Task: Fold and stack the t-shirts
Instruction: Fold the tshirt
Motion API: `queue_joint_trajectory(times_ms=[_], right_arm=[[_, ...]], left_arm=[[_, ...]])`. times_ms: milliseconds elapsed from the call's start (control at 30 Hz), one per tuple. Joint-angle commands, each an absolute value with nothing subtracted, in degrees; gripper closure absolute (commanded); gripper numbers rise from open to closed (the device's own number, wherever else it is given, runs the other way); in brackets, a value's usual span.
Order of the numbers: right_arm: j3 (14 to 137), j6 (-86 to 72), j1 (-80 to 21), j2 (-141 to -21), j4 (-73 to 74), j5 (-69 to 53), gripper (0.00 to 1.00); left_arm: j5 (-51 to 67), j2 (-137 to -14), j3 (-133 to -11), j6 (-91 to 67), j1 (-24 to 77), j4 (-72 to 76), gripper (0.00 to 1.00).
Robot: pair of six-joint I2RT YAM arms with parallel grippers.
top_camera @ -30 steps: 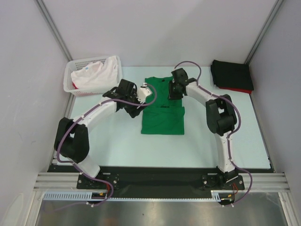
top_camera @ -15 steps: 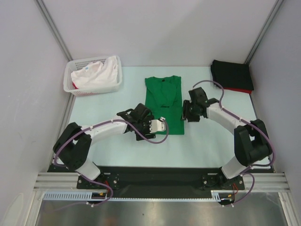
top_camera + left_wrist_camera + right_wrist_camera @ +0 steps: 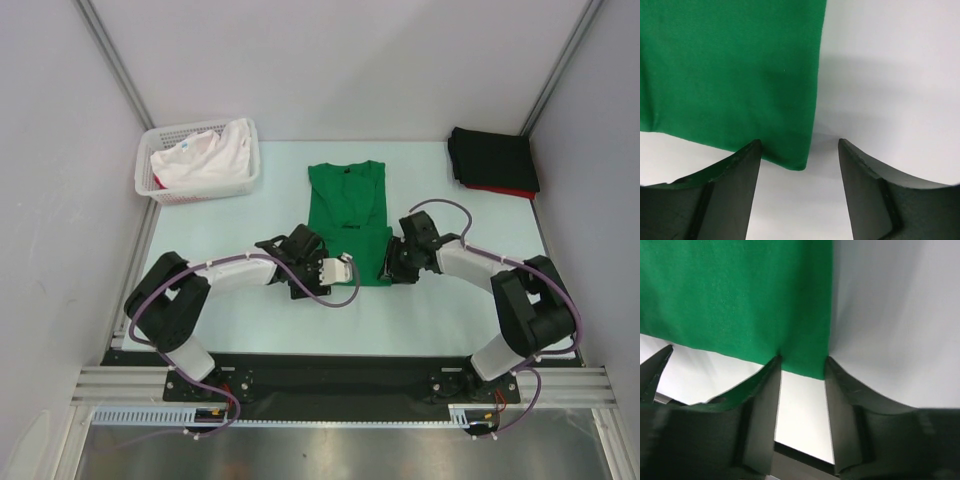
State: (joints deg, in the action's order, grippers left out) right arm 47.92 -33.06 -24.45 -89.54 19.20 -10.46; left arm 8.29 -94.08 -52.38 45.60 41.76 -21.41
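Note:
The bright green t-shirt (image 3: 347, 205) lies flat mid-table, its sides folded in, collar at the far end. My left gripper (image 3: 343, 272) is open at its near hem; in the left wrist view (image 3: 799, 146) a corner of the green cloth (image 3: 730, 65) lies between the jaws. My right gripper (image 3: 389, 268) is open at the near right corner; in the right wrist view (image 3: 802, 361) its fingertips (image 3: 776, 365) straddle the green hem (image 3: 740, 295). A folded black t-shirt (image 3: 492, 158) lies on a red one (image 3: 510, 191) at the back right. A white t-shirt (image 3: 205, 158) is in the basket.
The white mesh basket (image 3: 150, 187) stands at the back left. Grey walls close in the table on the left, right and far side. The black base rail (image 3: 320, 372) runs along the near edge.
Both grippers have come from the shirt's middle down to its near hem. The shirt now lies with its collar uncovered.

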Motion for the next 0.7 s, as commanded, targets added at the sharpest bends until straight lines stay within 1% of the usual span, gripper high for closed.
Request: queue_joint_trajectory(times_ms=[0,33,100,133,200,233,367,500,567,667], right_arm=[[46.6,-35.1,-24.7,-90.6,15.6,-12.3,0.59],[46.5,-35.2,-24.6,-91.0,15.3,-13.3,0.69],[46.2,-35.2,-24.3,-91.0,14.9,-14.1,0.81],[46.3,-35.5,-24.2,-90.9,14.8,-14.8,0.90],[46.5,-35.3,-24.1,-90.2,15.1,-15.0,1.00],[46.6,-35.0,-23.9,-89.8,15.6,-15.1,1.00],[46.2,-34.5,-23.8,-86.7,17.7,-16.9,1.00],[45.0,-33.8,-25.2,-81.4,22.8,-18.4,1.00],[43.9,-33.6,-26.6,-78.6,27.8,-19.2,1.00],[42.5,-33.8,-28.7,-72.4,34.8,-22.1,1.00]], left_arm=[[7.5,-93.4,-50.1,47.7,41.7,-19.2,0.32],[6.9,-93.7,-49.8,47.7,41.6,-18.6,0.39],[5.2,-94.9,-49.7,47.8,41.6,-17.4,0.49],[4.6,-95.4,-49.7,47.6,41.5,-17.0,0.63],[3.5,-97.0,-50.1,47.3,41.4,-16.4,0.80],[3.3,-97.2,-50.4,46.9,41.3,-16.6,1.00],[4.7,-94.9,-51.2,44.7,41.2,-21.0,1.00],[6.6,-87.6,-50.3,43.9,41.2,-27.8,1.00],[8.6,-84.5,-49.2,43.8,41.3,-31.3,1.00],[11.9,-78.1,-49.2,43.4,41.8,-40.2,1.00]])
